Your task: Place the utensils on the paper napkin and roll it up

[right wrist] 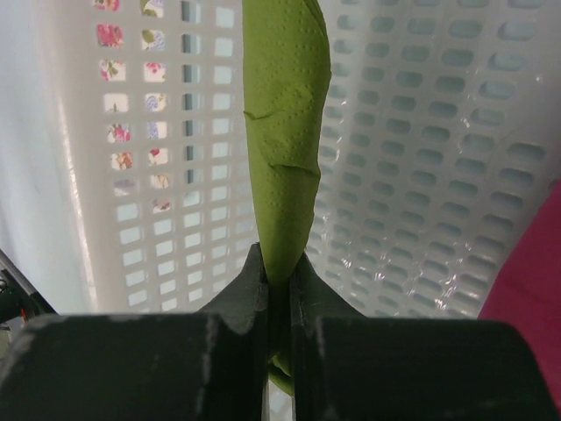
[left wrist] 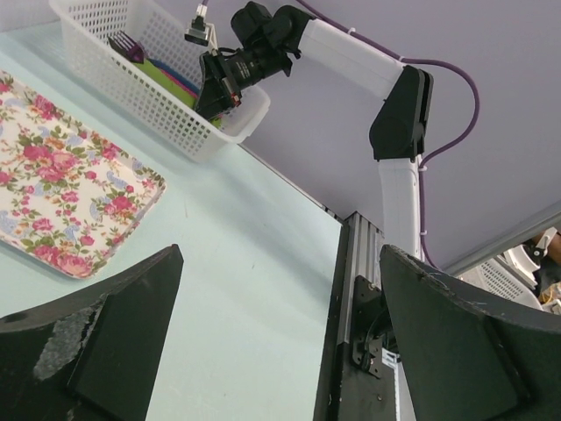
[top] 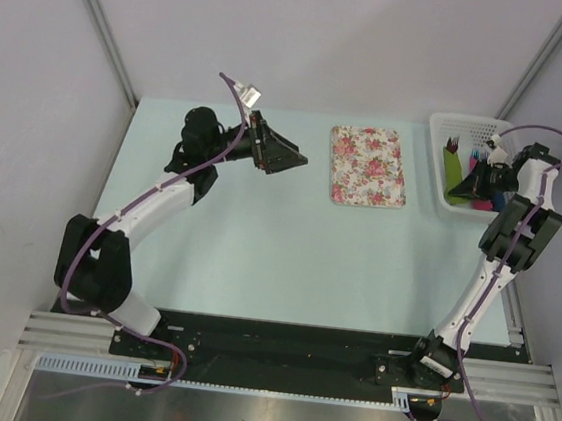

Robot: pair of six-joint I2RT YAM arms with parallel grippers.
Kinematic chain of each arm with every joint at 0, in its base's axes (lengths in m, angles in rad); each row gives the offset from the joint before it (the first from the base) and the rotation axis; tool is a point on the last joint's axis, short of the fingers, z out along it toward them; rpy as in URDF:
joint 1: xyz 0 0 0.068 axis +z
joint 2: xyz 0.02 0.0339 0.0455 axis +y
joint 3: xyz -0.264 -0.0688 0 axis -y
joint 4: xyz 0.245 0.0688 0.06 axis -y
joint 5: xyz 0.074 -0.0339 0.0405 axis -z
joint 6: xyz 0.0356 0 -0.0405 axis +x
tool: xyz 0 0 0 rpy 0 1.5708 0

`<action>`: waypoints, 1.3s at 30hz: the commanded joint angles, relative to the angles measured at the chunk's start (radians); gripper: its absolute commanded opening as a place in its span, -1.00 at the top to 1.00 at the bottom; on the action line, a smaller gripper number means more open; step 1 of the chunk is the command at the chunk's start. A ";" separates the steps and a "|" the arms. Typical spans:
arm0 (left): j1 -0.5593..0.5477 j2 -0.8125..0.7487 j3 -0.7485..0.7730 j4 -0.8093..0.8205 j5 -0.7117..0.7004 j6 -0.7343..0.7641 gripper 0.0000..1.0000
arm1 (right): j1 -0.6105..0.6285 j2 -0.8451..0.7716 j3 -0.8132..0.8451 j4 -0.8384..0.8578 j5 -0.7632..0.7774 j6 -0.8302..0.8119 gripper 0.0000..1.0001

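The olive-green paper napkin hangs folded inside the white basket at the table's back right; it also shows in the top view. My right gripper is shut on the napkin's edge, inside the basket. A dark purple fork stands in the basket's far end, also seen from above. My left gripper is open and empty, held above the table left of the floral mat.
The pink-and-white floral mat lies at the table's back middle. Pink and blue flat pieces sit in the basket beside the napkin. A metal rail runs along the table's right edge.
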 commanded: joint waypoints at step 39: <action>0.030 0.104 0.083 0.052 0.043 -0.098 -0.96 | 0.062 0.098 0.175 0.108 0.307 0.070 -0.43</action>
